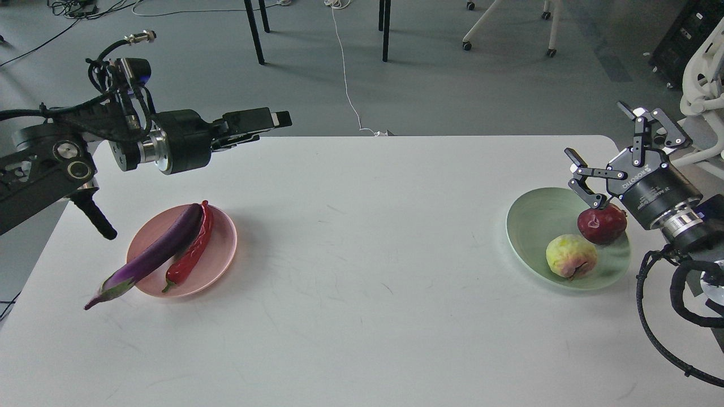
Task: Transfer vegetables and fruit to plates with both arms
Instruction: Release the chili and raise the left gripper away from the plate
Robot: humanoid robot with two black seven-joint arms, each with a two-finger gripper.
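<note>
Your left claw [266,120] hangs above the desk's [362,271] far left edge, well clear of the pink plate [223,249]; seen side-on, whether its fingers are parted or closed cannot be told. The eggplant [155,251] lies across that plate, stem end overhanging onto the desk, with the chili [192,249] touching alongside. On the right, the green plate [531,226] holds the yellow-green fruit [571,256] and the pomegranate [602,223]. Your right claw [602,152] is spread wide, released, one fingertip just at the pomegranate. Everything looks placed; next, lift that claw straight up without nudging the fruit.
</note>
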